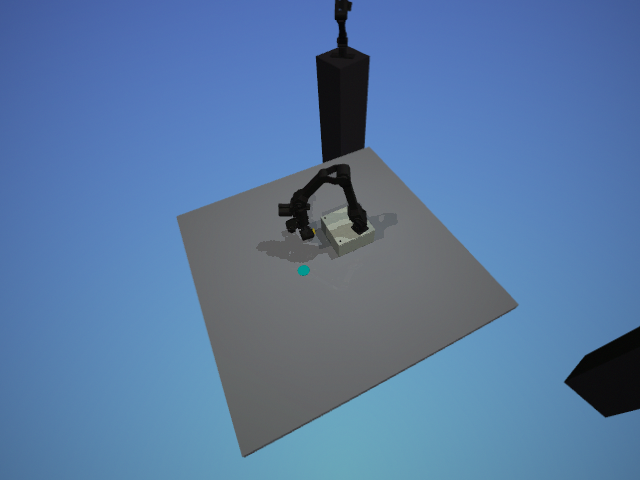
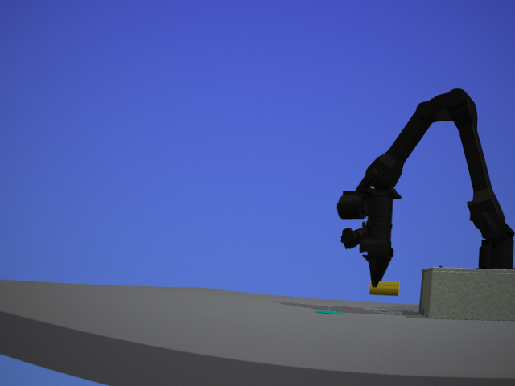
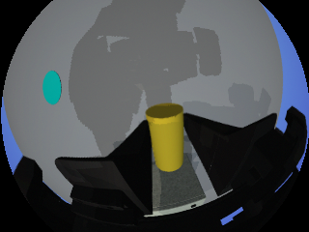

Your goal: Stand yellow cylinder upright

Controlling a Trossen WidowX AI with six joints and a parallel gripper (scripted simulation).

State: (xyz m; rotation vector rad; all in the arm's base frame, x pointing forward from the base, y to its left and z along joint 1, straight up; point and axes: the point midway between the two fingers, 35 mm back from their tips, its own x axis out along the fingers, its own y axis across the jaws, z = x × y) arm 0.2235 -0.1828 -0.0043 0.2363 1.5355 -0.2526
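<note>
The yellow tall cylinder (image 2: 385,289) (image 3: 167,142) is held lying level, a little above the table top. In the top view only a sliver of the yellow cylinder (image 1: 313,231) shows beside the fingers. My gripper (image 2: 375,285) (image 3: 165,121) points down and is shut on the cylinder near one end; the rest of it reaches toward the pale base block. The cyan circle (image 1: 303,270) (image 2: 329,312) (image 3: 52,87) lies flat on the table, off to one side of the gripper, with nothing on it.
The pale base block (image 1: 356,245) (image 2: 467,294) carries the arm and stands close to the cylinder's free end. The grey table top (image 1: 336,351) (image 2: 208,332) has its far edge behind the arm. A dark pillar (image 1: 341,108) stands beyond that edge.
</note>
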